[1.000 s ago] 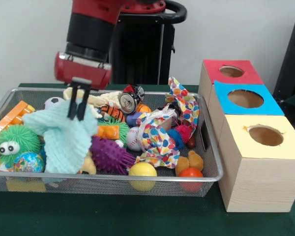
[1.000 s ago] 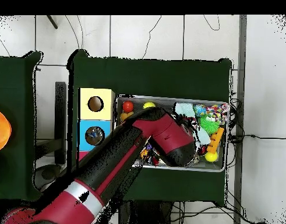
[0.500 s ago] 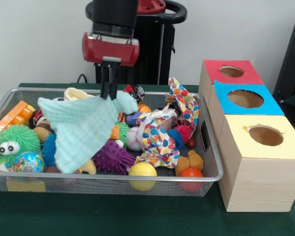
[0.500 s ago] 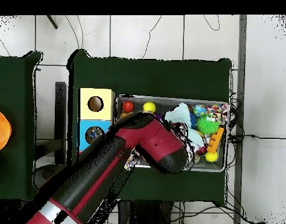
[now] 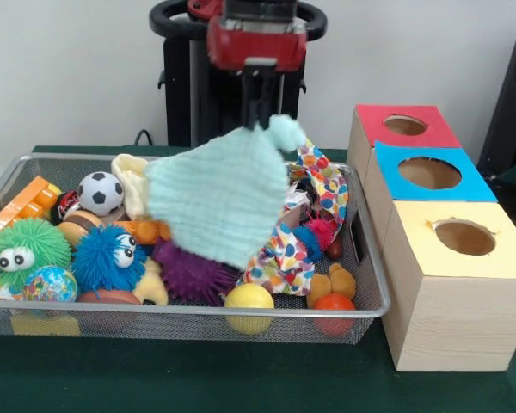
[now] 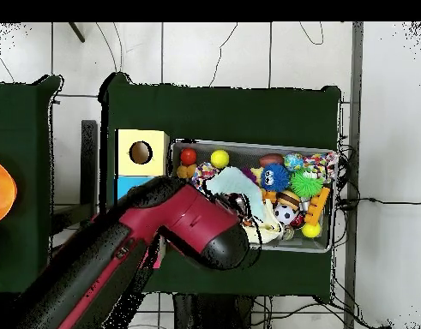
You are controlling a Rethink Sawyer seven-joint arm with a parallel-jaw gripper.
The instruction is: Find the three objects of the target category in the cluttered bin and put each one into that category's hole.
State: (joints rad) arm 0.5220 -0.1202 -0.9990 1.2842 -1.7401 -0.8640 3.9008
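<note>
My gripper hangs above the wire bin, toward its right half, shut on one corner of a mint-green knitted cloth. The cloth dangles clear of the pile and hides the toys behind it. In the overhead view the cloth shows just past the arm, which covers the gripper. A polka-dot cloth lies in the bin's right part. Right of the bin stand three boxes with round holes: red, blue and yellow.
The bin holds a green fuzzy ball with eyes, a blue fuzzy ball, a purple spiky ball, a soccer ball, a yellow ball, a red ball and orange blocks.
The gripper has risen and travelled right toward the boxes, carrying the mint cloth off the left of the pile. The blue fuzzy ball and soccer ball are uncovered.
</note>
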